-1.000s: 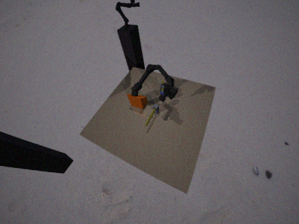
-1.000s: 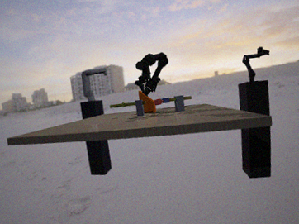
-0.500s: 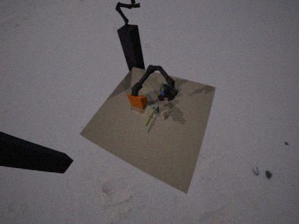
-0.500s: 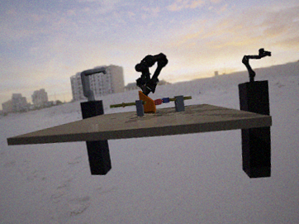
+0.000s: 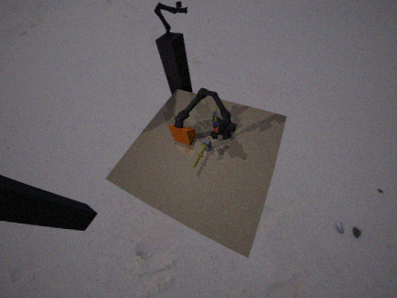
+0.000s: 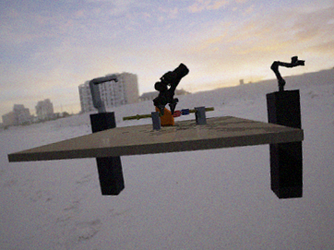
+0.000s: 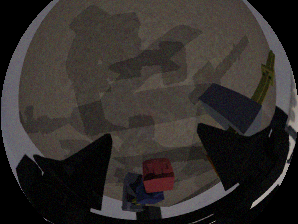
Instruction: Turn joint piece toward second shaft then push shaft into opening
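The red joint piece [image 7: 158, 173] [image 6: 176, 113] [image 5: 214, 130] sits on the end of a blue-tipped shaft [image 7: 141, 191] [image 6: 185, 111], low between my fingers in the wrist view. My gripper [image 7: 156, 133] [image 6: 165, 102] [image 5: 221, 131] is open and empty, hovering just above the joint piece without touching it. The yellow second shaft [image 7: 265, 79] [image 5: 199, 155] [image 6: 136, 117] runs through a grey-blue block [image 7: 230, 107] [image 6: 155, 120] [image 5: 208, 146] at the right of the wrist view. A second grey block [image 6: 200, 115] holds the fixed shaft.
The arm's orange base [image 5: 182, 134] [image 6: 166, 117] stands behind the blocks on the tan table [image 5: 216, 202] [image 6: 108, 143]. Dark pillars [image 5: 174, 62] [image 6: 288, 142] [image 6: 107, 153] stand at the table's edges, one carrying a small camera arm [image 6: 285, 67].
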Motion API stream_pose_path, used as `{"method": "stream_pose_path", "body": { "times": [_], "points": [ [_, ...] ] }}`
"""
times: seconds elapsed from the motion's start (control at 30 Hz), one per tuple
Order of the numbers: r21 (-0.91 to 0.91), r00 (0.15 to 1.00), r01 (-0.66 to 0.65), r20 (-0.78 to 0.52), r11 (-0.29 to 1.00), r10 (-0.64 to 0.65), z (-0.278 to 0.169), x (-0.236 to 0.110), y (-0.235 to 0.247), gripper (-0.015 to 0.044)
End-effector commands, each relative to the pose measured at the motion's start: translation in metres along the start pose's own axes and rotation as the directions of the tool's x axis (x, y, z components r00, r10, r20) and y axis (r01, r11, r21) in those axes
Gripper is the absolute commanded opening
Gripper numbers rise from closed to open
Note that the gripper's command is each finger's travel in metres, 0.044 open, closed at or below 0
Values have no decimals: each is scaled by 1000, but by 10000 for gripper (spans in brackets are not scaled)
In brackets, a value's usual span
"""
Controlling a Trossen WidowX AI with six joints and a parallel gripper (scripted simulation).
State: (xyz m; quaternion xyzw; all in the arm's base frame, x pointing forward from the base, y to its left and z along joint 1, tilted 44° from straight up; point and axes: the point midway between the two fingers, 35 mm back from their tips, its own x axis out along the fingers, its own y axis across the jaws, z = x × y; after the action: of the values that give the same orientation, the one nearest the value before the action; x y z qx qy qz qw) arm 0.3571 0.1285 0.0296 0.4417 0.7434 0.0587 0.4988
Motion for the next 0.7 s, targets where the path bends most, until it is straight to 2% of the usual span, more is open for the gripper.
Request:
{"method": "stream_pose_path", "body": {
  "times": [0.0, 0.67],
  "points": [
    [6, 1000, -7, -1, 1000, 7, 0, 11, -1, 440],
    [8, 1000, -7, -5, 1000, 7, -69, 16, -1, 440]
  ]
}}
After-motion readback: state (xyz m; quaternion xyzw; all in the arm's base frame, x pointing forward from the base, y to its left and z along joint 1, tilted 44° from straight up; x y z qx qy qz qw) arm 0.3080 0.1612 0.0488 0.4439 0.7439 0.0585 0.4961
